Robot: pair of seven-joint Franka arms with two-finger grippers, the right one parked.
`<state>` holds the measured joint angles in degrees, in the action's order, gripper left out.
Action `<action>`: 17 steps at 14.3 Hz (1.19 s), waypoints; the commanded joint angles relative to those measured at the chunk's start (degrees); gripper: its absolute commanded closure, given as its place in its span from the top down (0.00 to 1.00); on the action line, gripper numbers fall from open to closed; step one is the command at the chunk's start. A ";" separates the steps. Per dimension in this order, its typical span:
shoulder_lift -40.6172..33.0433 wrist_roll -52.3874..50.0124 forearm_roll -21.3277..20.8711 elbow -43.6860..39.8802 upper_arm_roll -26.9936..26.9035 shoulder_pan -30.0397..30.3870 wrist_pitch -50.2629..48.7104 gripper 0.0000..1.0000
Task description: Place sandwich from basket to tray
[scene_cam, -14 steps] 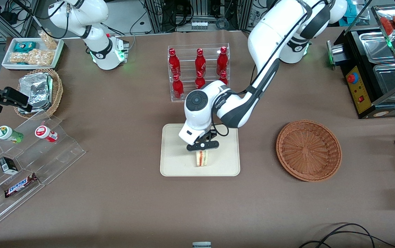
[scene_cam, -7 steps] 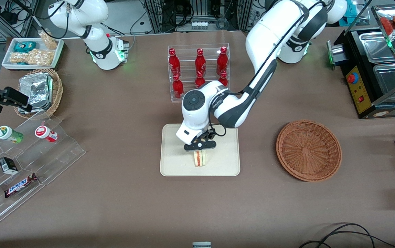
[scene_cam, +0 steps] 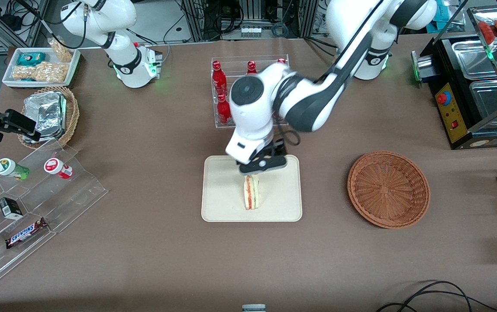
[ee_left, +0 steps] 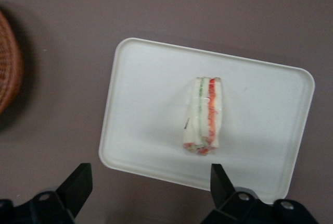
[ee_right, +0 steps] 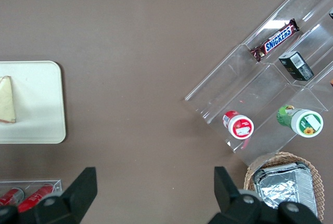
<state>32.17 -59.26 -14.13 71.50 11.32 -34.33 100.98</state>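
Note:
The sandwich (scene_cam: 251, 193) stands on edge on the cream tray (scene_cam: 222, 203), its red and green filling showing. It also shows in the left wrist view (ee_left: 204, 116) in the middle of the tray (ee_left: 145, 109). My left gripper (scene_cam: 260, 167) is open and empty, raised above the tray just over the sandwich's farther end, apart from it. In the left wrist view the two dark fingertips (ee_left: 78, 185) stand wide apart with nothing between them. The reddish-brown basket (scene_cam: 388, 189) sits empty toward the working arm's end of the table; its rim shows in the left wrist view (ee_left: 8, 73).
A clear rack of red bottles (scene_cam: 224, 93) stands farther from the front camera than the tray. A tan basket with foil packs (scene_cam: 49, 115), a white snack tray (scene_cam: 40, 65) and a clear stepped shelf with snacks (scene_cam: 36, 208) lie toward the parked arm's end.
My left gripper has let go of the sandwich and risen well above the tray. The sandwich stays standing on the tray.

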 commanded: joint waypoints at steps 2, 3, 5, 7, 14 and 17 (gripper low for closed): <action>-7.20 0.02 0.16 8.64 -0.07 7.68 -1.31 1.00; -8.52 0.19 0.16 10.83 -0.07 9.35 -0.87 1.00; -11.58 3.85 0.42 15.31 0.10 14.61 0.00 1.00; -15.54 13.41 5.58 19.27 0.11 20.15 -0.07 1.00; -29.00 37.53 11.15 28.70 -0.07 33.36 -10.42 1.00; -32.25 40.08 10.71 28.70 -0.07 35.47 -13.87 1.00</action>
<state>3.17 -21.55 -3.96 98.38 10.59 -0.21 88.24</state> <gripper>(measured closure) 0.000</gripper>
